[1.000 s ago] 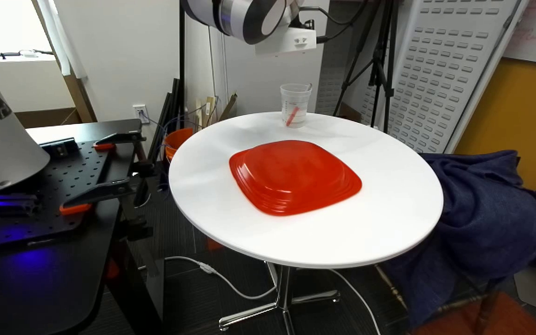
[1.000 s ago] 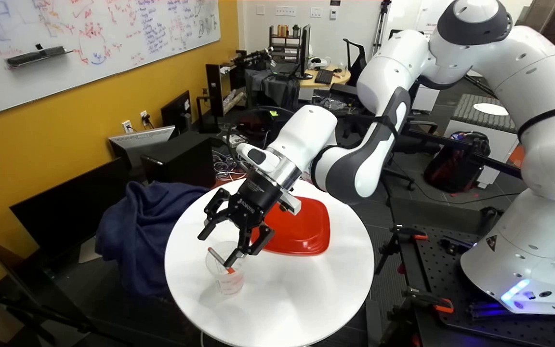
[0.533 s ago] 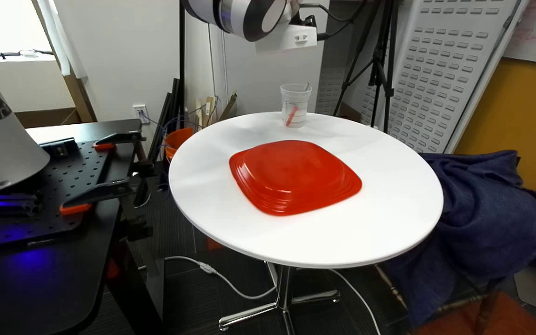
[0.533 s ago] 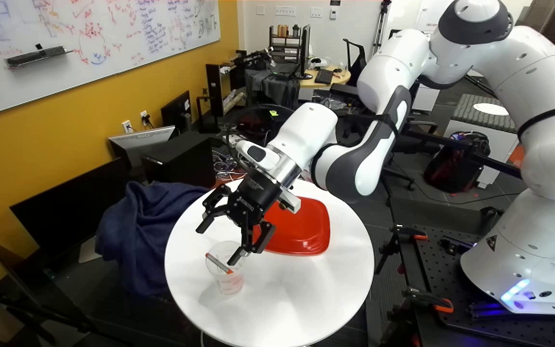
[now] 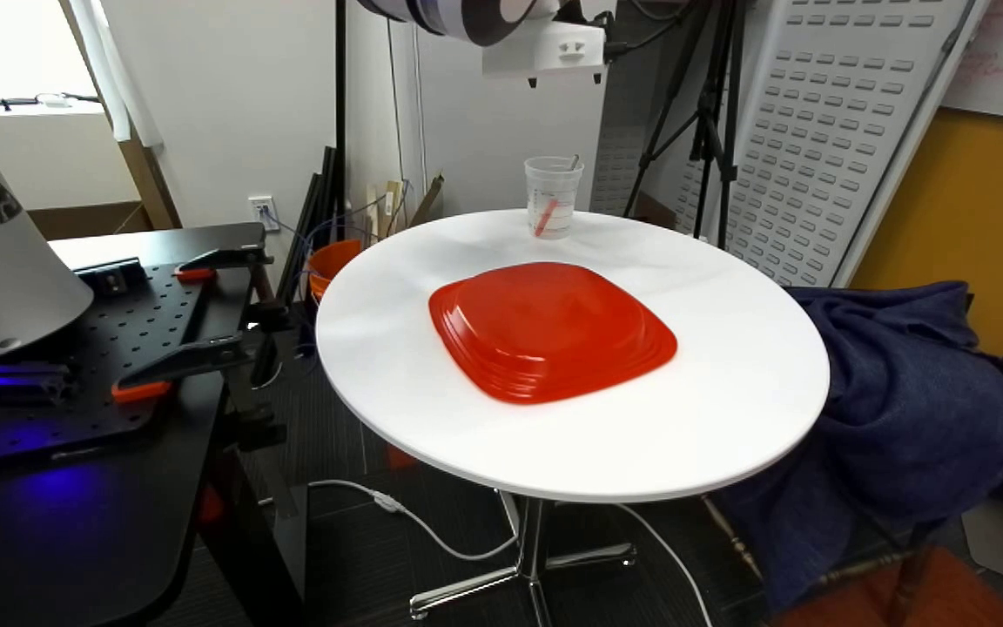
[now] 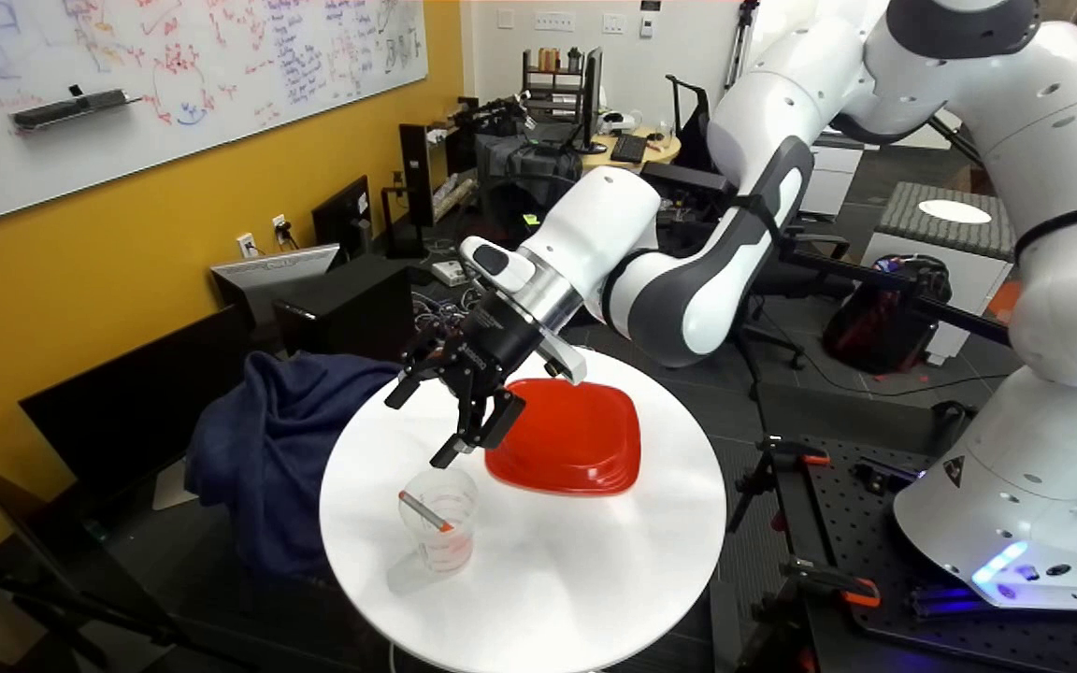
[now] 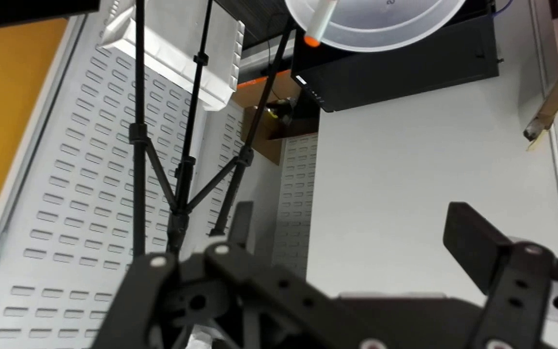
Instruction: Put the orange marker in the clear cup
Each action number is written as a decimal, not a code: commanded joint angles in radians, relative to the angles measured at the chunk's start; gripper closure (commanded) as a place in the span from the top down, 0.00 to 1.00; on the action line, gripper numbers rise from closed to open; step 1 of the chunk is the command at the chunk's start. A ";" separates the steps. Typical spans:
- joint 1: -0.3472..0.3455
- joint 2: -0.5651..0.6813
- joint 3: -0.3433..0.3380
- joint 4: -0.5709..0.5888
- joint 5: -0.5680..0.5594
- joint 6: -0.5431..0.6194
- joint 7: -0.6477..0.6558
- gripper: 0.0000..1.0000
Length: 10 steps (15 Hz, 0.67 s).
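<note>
– What's new against a second ago?
– The gripper (image 6: 421, 423) stands higher and farther from the clear cup (image 5: 545, 185); it's lifting away.
– Taking anything with it?
– Nothing. Its fingers are spread, with nothing between them (the wrist view shows that gap plainly).
– And the orange marker (image 6: 426, 512)?
– Inside the cup, tilted, orange part down toward the base, grey upper end poking just past the rim. Over the last half second its lean looks unchanged, and the cup stays upright on the table (image 6: 585, 579).
– Meaning what for the task?
– My judgement: the placing is done. The marker rests unaided, touching no finger, so what's left is to finish backing off.
– Any risk?
– A small one, I'd guess. That protruding end could be snagged by a low sweep, and the cup looks light enough to topple with it.
</note>
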 commanded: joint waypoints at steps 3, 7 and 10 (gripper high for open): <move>-0.010 -0.279 -0.034 -0.056 0.074 0.021 0.210 1.00; -0.009 -0.420 -0.055 -0.076 0.144 -0.019 0.350 1.00; -0.010 -0.507 -0.062 -0.089 0.195 -0.081 0.433 1.00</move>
